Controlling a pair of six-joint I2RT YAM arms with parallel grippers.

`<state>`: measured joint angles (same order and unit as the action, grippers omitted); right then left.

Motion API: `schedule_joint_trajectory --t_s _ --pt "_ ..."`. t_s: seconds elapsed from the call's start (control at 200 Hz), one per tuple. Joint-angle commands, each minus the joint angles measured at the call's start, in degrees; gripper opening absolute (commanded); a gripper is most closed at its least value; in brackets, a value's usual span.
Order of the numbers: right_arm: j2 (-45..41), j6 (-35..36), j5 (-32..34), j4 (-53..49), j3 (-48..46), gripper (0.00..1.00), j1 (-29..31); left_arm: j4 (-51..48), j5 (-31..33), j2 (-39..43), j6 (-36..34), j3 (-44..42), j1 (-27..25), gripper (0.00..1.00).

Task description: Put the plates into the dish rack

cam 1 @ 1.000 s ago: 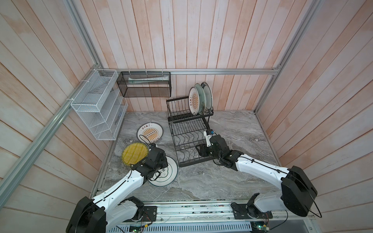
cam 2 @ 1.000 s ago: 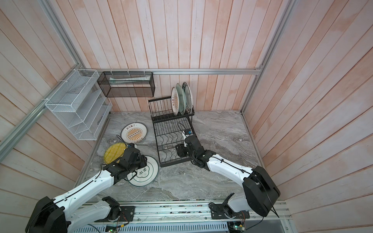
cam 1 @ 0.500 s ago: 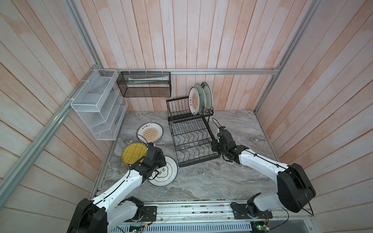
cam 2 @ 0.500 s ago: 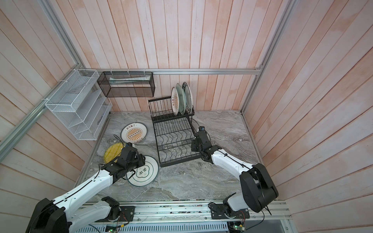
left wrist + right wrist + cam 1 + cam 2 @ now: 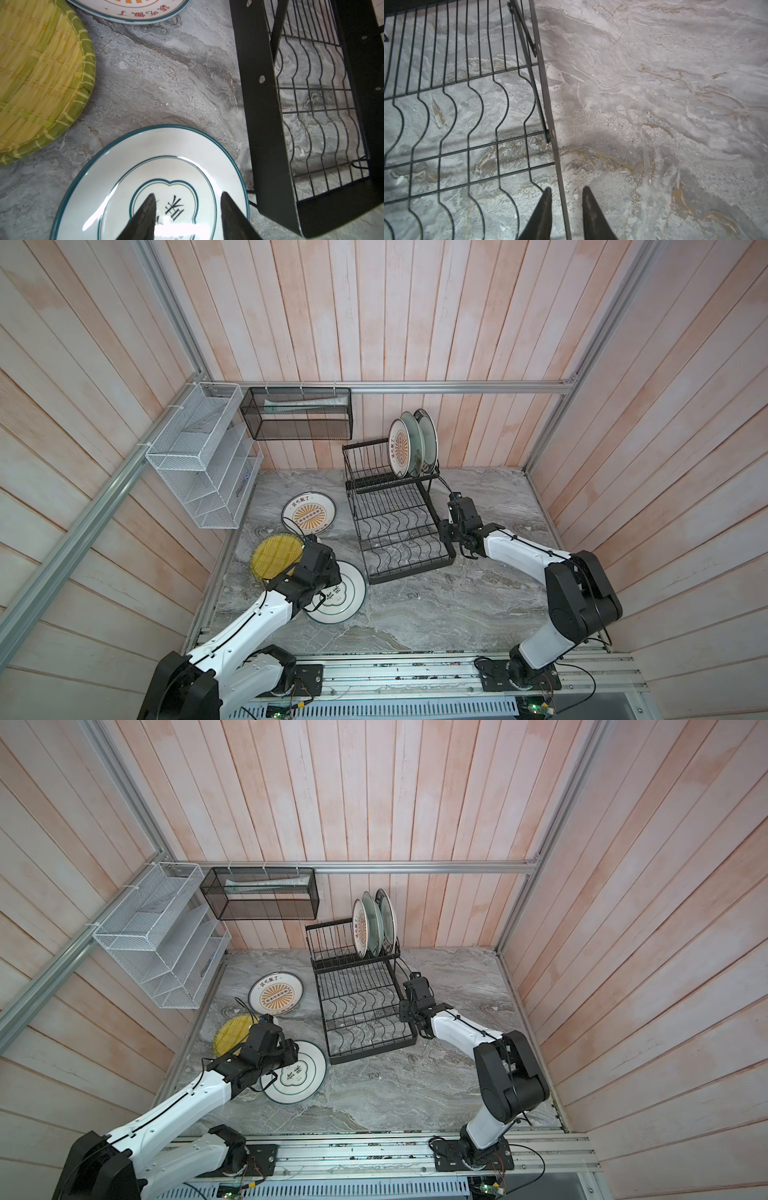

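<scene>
The black wire dish rack (image 5: 409, 572) stands mid-table, with three plates upright in its upper basket: an orange sunburst plate (image 5: 400, 448), a mint one (image 5: 413, 443) and a dark-lettered one (image 5: 428, 439). Flat on the table lie a second sunburst plate (image 5: 309, 513), a yellow woven tray (image 5: 274, 556) and a green-ringed white plate (image 5: 166, 153). My left gripper (image 5: 188, 197) hangs open just above the green-ringed plate. My right gripper (image 5: 565, 191) straddles the rack's right side rail (image 5: 548, 104), with a gap on each side of the rail.
A white mesh tiered shelf (image 5: 199, 460) and a black mesh basket (image 5: 299, 418) hang on the wall at the back left. Wooden walls close in three sides. The metal base rail (image 5: 415, 672) runs along the front edge.
My right gripper moved from over the rack's front right corner out to its right side rail, and its jaws narrowed around the rail. The left arm barely moved.
</scene>
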<state>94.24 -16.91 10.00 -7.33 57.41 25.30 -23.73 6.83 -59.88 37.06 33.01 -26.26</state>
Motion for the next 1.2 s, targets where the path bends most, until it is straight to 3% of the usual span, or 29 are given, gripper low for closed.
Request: schedule_joint_trajectory --t_s 0.0,0.83,1.195 --pt "1.21 1.53 -1.4 -1.06 1.98 0.26 -0.24 -1.47 0.39 1.58 -1.02 1.21 0.21 0.52" --pt "4.24 0.47 -1.68 -0.9 1.95 0.04 -2.32 -1.89 -0.55 2.32 -1.07 1.8 0.24 0.52" --pt "1.07 0.3 -1.86 -0.67 -1.61 0.03 -5.54 -1.88 -0.66 2.44 -0.96 2.09 0.23 0.52"
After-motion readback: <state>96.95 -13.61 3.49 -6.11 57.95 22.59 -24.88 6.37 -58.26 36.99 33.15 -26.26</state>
